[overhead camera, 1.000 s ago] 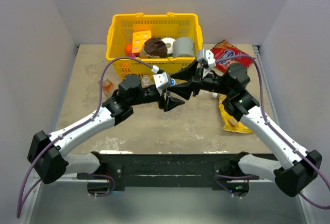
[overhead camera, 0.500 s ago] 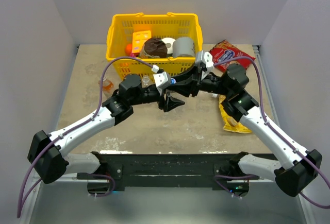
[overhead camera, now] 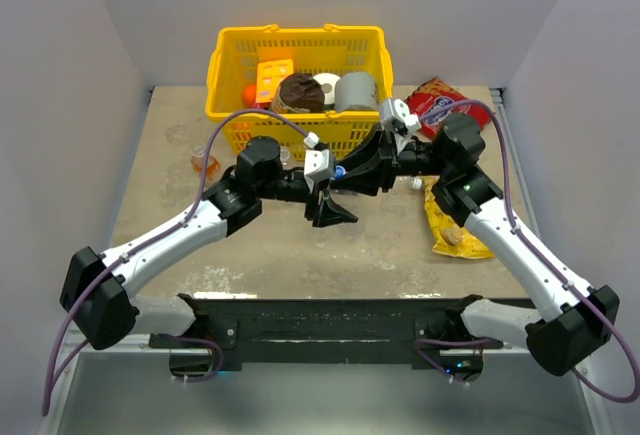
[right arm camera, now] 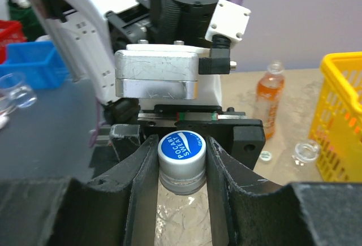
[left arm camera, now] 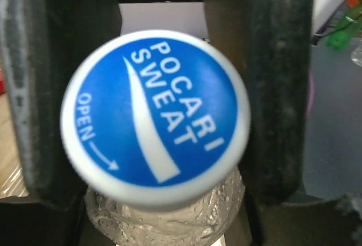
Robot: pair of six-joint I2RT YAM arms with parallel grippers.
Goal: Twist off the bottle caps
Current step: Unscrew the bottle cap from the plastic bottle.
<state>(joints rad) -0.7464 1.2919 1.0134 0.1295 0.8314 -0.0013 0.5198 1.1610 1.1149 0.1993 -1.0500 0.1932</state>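
Currently right jaws pinch the Pocari Sweat cap, left jaws clamp its clear bottle, held up near the yellow basket. Risk: thin crumpled body spins or buckles in left jaws, cap won't break loose

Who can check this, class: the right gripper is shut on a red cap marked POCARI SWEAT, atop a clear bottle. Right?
Wrong in one respect: the cap is blue, not red, as the right wrist view shows. The right gripper is shut on it, it reads POCARI SWEAT, and it tops a clear bottle.
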